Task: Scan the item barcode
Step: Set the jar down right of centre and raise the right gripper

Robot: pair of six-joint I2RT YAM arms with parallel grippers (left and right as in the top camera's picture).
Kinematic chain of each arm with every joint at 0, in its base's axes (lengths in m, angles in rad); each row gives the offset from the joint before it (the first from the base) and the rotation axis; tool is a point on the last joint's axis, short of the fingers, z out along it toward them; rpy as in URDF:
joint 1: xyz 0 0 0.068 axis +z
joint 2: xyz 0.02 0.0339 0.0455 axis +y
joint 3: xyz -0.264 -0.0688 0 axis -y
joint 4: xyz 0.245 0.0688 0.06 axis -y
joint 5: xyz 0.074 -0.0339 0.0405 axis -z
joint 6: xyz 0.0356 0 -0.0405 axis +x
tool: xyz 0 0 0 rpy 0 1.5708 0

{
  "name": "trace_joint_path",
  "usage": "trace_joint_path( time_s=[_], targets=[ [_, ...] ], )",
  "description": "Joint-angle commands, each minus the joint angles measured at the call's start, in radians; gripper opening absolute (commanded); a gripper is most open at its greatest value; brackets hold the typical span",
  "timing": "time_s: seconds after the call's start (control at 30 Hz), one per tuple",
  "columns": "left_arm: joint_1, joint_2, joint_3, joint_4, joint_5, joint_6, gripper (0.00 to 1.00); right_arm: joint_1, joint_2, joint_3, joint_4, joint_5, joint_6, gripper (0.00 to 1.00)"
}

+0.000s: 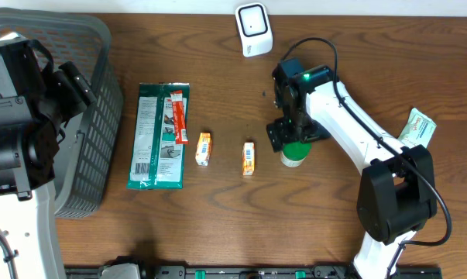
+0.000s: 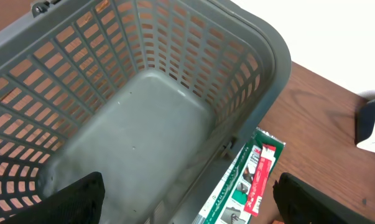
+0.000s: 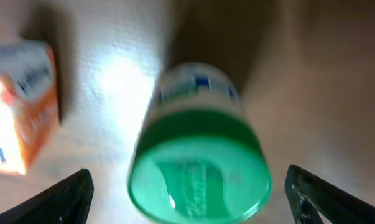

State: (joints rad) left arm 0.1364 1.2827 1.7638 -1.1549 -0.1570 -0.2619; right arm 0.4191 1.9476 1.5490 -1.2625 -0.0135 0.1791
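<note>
The right jaws stand released astride the green-capped bottle [image 1: 295,154], near centre of the desk [image 1: 218,225]. The left jaws hang released over the basket [image 2: 262,43]. The scanner [image 1: 253,29] sits far; scan judged pending.

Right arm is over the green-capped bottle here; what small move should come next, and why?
Probably lower and close the right gripper on the green-capped bottle. Its fingers stand open on either side of the bottle without touching it, and the bottle is not yet at the white scanner.
</note>
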Motion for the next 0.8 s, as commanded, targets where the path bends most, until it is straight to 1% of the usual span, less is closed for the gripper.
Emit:
trace_joint_path(
  time_s=[0.0, 0.13, 0.2, 0.3, 0.37, 0.43, 0.6, 0.77],
  targets=[
    [0.005, -0.001, 0.006, -0.001, -0.009, -0.002, 0.88, -0.006, -0.029, 0.003, -0.045, -0.018, 0.054, 0.95],
    [0.005, -0.001, 0.006, -0.001, -0.009, -0.002, 0.88, 0.003, -0.029, 0.002, -0.069, -0.021, 0.078, 0.99],
    [0.005, -0.002, 0.006, -0.001, -0.009, -0.002, 0.88, 0.005, -0.029, 0.001, -0.069, -0.002, 0.076, 0.99],
    [0.005, -0.001, 0.006, -0.001, -0.009, -0.002, 0.88, 0.005, -0.029, 0.001, -0.07, 0.1, 0.075, 0.99],
    [0.005, -0.001, 0.006, -0.001, -0.009, -0.002, 0.88, 0.005, -0.029, 0.001, -0.069, 0.146, 0.075, 0.95],
    [0.005, -0.002, 0.006, -0.001, -0.009, -0.002, 0.88, 0.005, -0.029, 0.001, -0.069, 0.174, 0.075, 0.89],
    [0.005, -0.001, 0.006, -0.001, -0.009, -0.002, 0.88, 0.005, -0.029, 0.001, -0.078, 0.256, 0.071, 0.89],
    [0.005, -0.001, 0.006, -0.001, -0.009, -0.002, 0.88, 0.005, -0.029, 0.001, -0.106, 0.344, -0.021, 0.9]
  ],
)
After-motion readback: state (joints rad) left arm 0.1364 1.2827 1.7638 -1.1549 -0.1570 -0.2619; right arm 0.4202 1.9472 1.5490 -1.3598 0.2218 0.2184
